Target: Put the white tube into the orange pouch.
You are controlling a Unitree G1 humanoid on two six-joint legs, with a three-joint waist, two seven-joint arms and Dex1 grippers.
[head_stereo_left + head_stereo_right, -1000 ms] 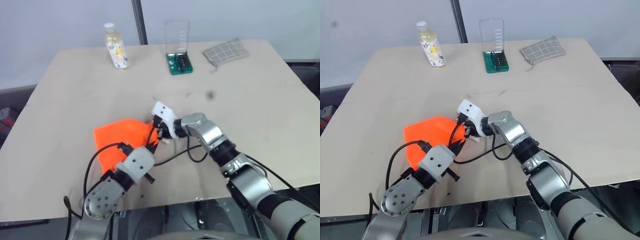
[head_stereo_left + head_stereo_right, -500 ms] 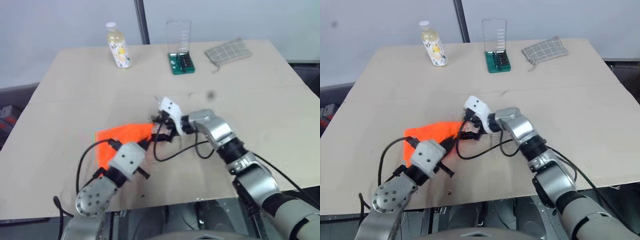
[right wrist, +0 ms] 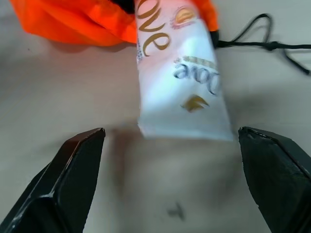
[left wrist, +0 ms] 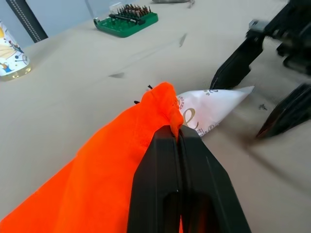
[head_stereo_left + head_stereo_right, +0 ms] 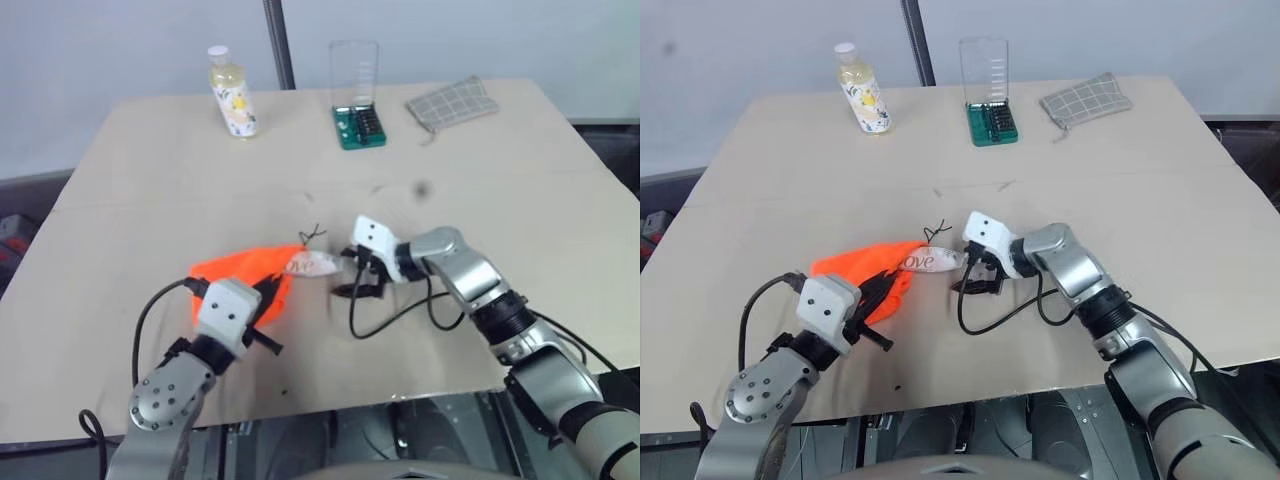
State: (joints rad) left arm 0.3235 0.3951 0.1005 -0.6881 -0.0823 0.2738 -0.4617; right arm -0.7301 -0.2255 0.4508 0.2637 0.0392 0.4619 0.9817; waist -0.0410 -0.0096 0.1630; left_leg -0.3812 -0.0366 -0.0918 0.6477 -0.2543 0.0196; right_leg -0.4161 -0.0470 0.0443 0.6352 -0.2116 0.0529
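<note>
Currently the white tube (image 5: pixel 933 260) is only partway into the orange pouch (image 5: pixel 855 268): cap end buried in the mouth, flat crimped tail sticking out onto the table (image 5: pixel 140 180).

Step in hand, as judged: finish the insertion. The right gripper (image 5: pixel 971 277) sits just beside the tube's tail, jaws spread wide, holding nothing. The left gripper (image 5: pixel 262 305) has its jaws fully closed, pinching the pouch's edge at the opening. To do it well:
- the left should hold its pinch and keep the mouth raised so it doesn't collapse on the tube
- the right should push the crimped tail straight along the tube's axis, one finger as a pusher or a light pinch on the tail
- push low and flat; a downward push likely jams the tube against the lower fabric layer
- avoid the black drawstring (image 3: pixel 265 44) lying loose beside the opening

Materials, largest first:
- table: pale flat board, matte, a few dark scuffs
- pouch: bright orange thin fabric, limp, bunched and folded where pinched; will likely drag on the tube rather than slide
- tube: soft flat white plastic, smooth, gold and dark print, tail a wide flat crimp; probably bends if squeezed hard
- cord: thin black string, knotted, curling on the table

Bottle (image 5: pixel 231 94), green bit set (image 5: pixel 358 122) and grey checked pouch (image 5: pixel 452 102) stand at the far edge, well apart.
</note>
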